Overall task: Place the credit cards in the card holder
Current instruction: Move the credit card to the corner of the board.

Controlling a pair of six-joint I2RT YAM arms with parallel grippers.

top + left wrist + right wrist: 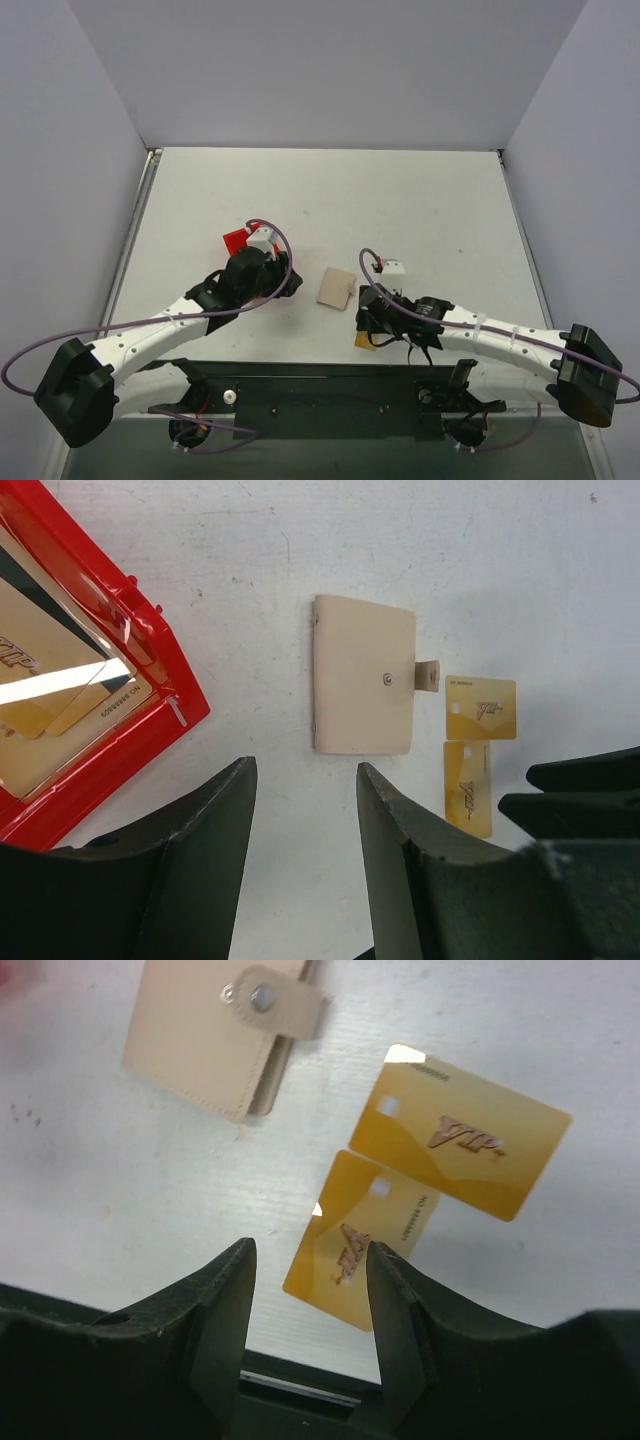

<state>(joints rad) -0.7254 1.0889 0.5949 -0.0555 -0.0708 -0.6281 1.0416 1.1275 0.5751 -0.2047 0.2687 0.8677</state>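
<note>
The card holder is a beige folded wallet, unsnapped and lying flat on the white table; it also shows in the top view and the right wrist view. Two orange-yellow credit cards lie just beside its snap tab, one farther out and one nearer the table's front edge. My right gripper hangs open over the nearer card with nothing between its fingers. My left gripper is open above bare table, just short of the card holder.
A red plastic bin sits left of the card holder and holds more gold cards. The dark mounting rail at the table's front edge lies right in front of the nearer card. Grey walls enclose the table.
</note>
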